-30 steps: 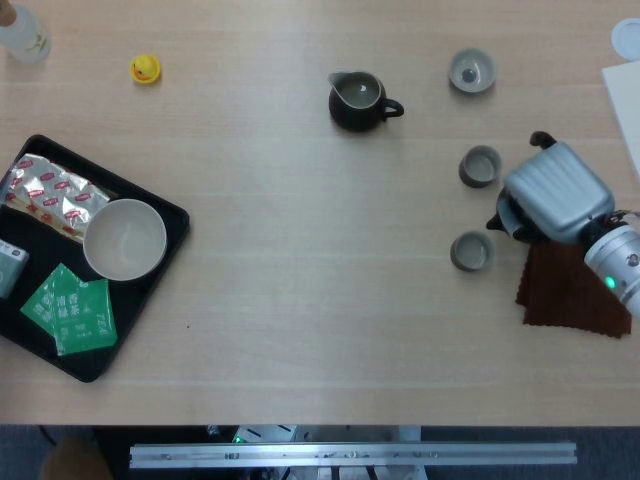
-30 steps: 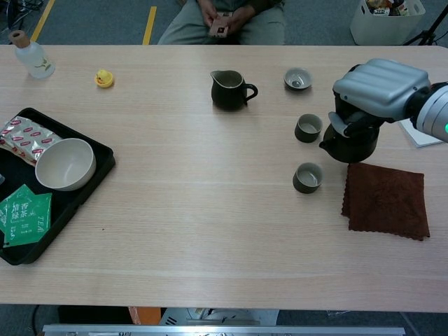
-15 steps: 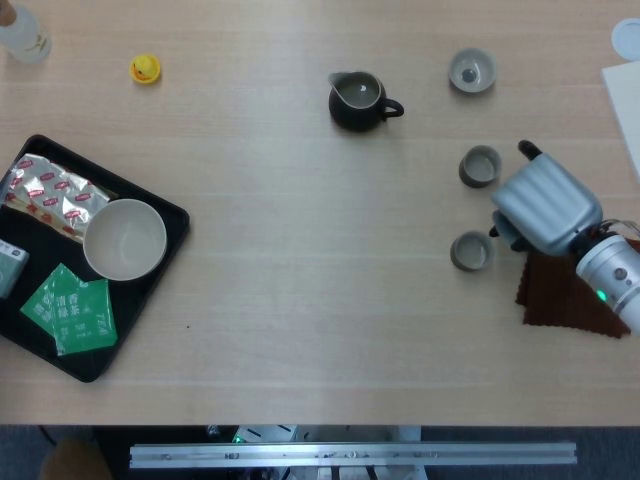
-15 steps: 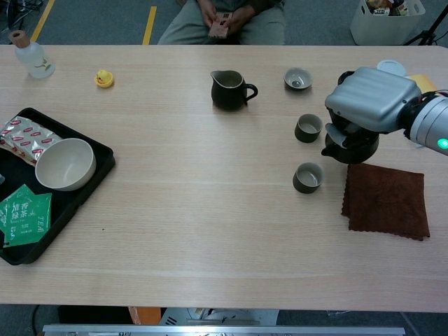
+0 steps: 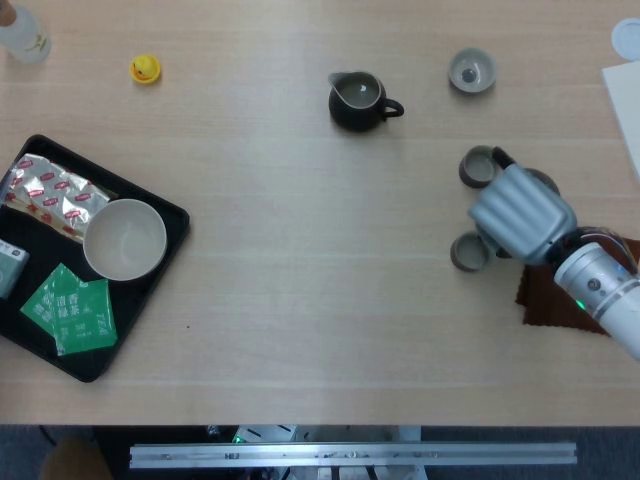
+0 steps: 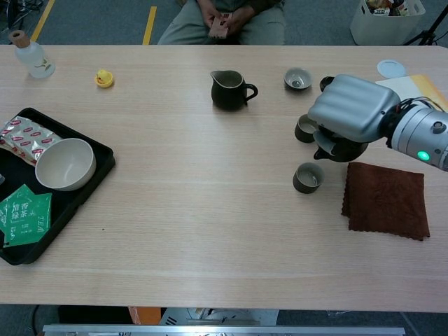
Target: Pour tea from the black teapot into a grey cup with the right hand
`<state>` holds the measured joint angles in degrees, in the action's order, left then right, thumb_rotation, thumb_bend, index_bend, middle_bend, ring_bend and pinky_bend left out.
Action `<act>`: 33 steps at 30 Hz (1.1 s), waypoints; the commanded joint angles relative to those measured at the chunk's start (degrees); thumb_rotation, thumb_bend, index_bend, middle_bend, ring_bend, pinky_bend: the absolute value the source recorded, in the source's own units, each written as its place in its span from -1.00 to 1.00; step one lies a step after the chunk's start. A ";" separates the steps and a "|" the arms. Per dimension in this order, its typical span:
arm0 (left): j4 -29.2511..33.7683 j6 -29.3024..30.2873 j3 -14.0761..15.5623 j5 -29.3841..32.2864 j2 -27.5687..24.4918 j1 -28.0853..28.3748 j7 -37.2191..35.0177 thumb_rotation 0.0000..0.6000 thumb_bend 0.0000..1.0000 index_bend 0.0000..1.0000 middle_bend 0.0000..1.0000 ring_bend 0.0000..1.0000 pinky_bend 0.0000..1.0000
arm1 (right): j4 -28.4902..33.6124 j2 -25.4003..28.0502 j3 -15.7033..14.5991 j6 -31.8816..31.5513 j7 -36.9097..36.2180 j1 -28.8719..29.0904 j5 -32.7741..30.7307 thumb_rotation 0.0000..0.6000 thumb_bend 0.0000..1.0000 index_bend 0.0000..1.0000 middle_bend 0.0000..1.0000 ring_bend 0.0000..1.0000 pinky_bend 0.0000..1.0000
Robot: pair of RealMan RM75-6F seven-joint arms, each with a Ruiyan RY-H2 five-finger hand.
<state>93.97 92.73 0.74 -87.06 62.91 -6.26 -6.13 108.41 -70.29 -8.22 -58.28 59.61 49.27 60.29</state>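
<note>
your right hand (image 6: 348,108) is wrapped around the black teapot (image 6: 337,148) and holds it up off the table. the teapot hangs just above and beside a grey cup (image 6: 307,178), with the brown cloth (image 6: 386,199) on the same side of the cup. your left hand is out of sight.
</note>
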 commanded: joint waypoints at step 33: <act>-0.96 0.19 -0.10 0.01 0.51 -0.40 -0.87 1.00 -0.41 -0.86 -0.77 -0.94 -0.97 | 0.12 -0.94 -0.88 -1.06 7.56 -0.08 -0.91 0.19 0.27 1.00 0.85 0.80 -0.54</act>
<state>93.01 92.91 0.64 -87.06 63.42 -6.66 -7.00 108.52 -71.21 -9.11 -59.34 67.25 49.24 59.40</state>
